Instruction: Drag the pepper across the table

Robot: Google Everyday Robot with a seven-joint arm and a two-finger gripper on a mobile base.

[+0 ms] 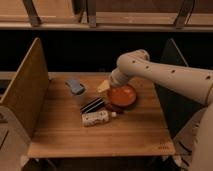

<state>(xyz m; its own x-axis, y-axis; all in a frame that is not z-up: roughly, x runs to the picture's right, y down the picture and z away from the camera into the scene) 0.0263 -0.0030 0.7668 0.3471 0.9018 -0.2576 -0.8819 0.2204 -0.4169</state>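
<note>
The pepper (114, 107) is a small dark red lump on the light wooden table (125, 137), right against the front edge of the round orange bowl (122, 95). My gripper (103, 86) hangs from the cream arm that reaches in from the right. It is just left of the bowl's rim, above and behind the pepper, not touching it. Nothing shows in its grasp.
A black-and-white striped oblong (92, 105) lies left of the pepper. A white bottle (96, 118) lies in front of it. A blue-grey object (75, 86) sits on a white cup at the back left. Upright panels (27, 85) bound the table's left and right edges.
</note>
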